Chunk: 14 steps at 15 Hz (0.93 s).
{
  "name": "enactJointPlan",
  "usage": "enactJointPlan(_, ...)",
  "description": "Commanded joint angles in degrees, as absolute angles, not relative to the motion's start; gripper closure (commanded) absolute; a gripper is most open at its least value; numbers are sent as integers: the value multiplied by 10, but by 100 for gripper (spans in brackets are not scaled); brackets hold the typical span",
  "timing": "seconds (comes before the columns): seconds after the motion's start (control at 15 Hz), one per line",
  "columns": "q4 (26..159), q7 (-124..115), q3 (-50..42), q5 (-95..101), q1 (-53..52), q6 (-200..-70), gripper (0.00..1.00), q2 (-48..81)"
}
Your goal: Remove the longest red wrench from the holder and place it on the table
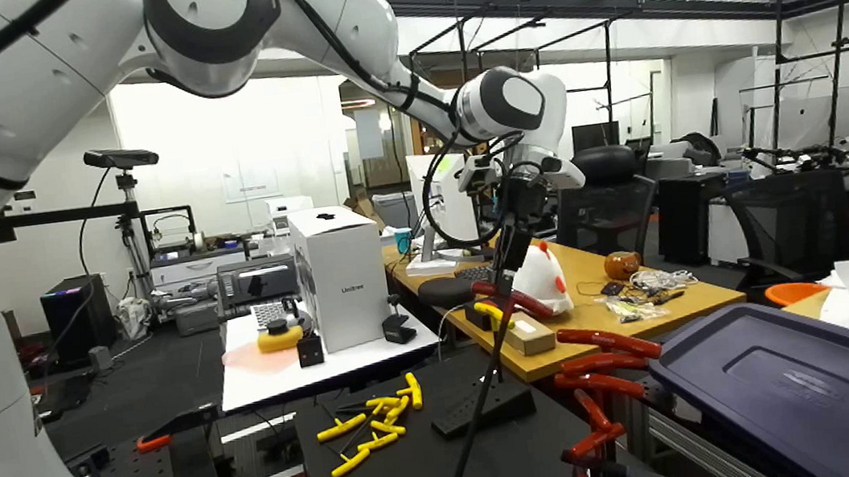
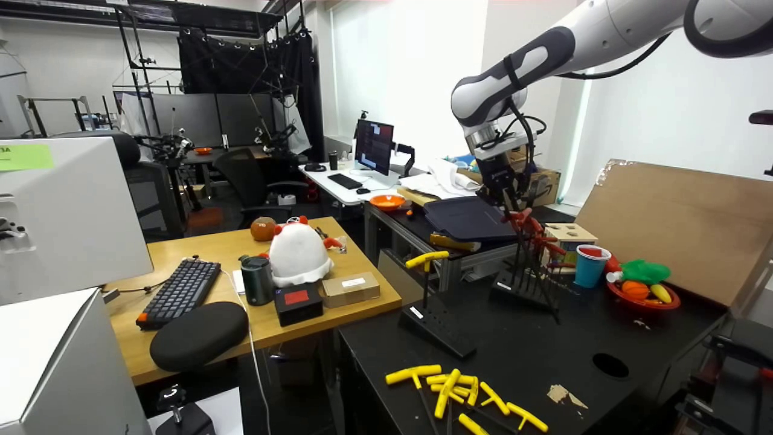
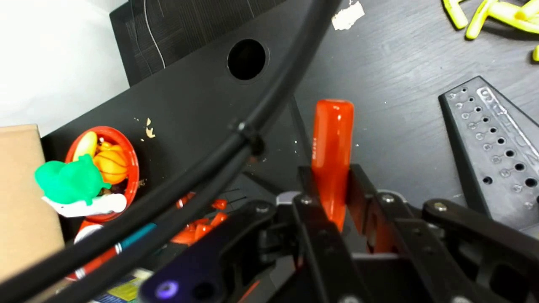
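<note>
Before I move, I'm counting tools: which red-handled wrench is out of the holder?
The red-handled wrench clamped between the fingers, slanting down clear of the holder; the other red handles belong to wrenches standing in it.

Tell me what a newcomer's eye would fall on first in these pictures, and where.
Most likely the big white arm arching across an exterior view, its gripper closed on the long red-handled wrench that slants over the black table. Next, probably, the yellow-handled tools scattered on that table, and the red bowl of colourful toy-like items beside the cardboard panel.
</note>
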<state>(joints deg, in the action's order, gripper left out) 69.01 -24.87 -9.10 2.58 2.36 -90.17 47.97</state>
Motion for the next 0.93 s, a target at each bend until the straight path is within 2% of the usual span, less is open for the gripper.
enactJointPlan(0.0, 683, -231, -90, 32, 27, -864, 94, 483)
enactJointPlan(0.87, 604, -228, -88, 0, 56, -838, 94, 577)
